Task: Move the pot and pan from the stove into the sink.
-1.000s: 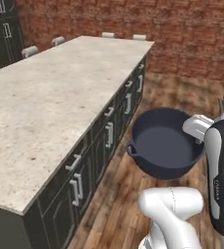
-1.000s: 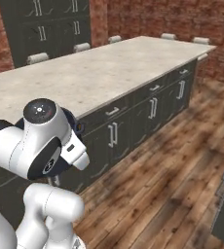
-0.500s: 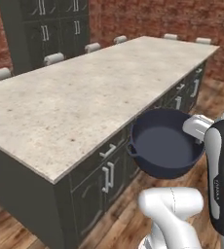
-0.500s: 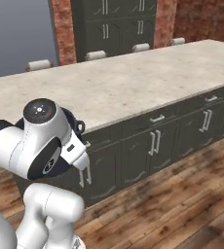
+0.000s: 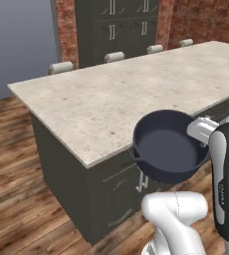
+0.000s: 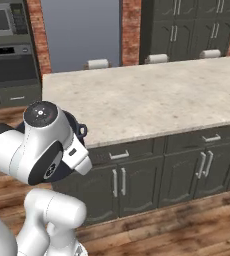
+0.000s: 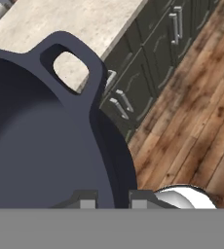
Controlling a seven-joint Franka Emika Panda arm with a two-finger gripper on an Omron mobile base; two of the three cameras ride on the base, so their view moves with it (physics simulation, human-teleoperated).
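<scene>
The deep dark blue-grey pot (image 5: 167, 147) hangs in the air in front of my arm, level with the edge of an island counter. My gripper (image 7: 112, 201) is shut on the pot's rim, one finger inside the wall and one outside. In the hand view the pot (image 7: 41, 146) shows its empty inside and one loop handle pointing away from the hand. One loop handle of the pot (image 6: 81, 131) peeks out behind my arm in the right base view. The pan, the stove and the sink are out of view.
A long island counter (image 5: 136, 84) with a speckled stone top and dark cabinet doors (image 6: 137, 180) stands right ahead. Stools line its far side. Tall dark cabinets (image 5: 121, 25) and brick wall stand behind; a wall oven (image 6: 9, 50) is at the left. Wood floor lies below.
The whole picture has swung as the base turns: the island has slid right and its far left corner has come into sight. The pot stays in the gripper, in the same place relative to the arm.
</scene>
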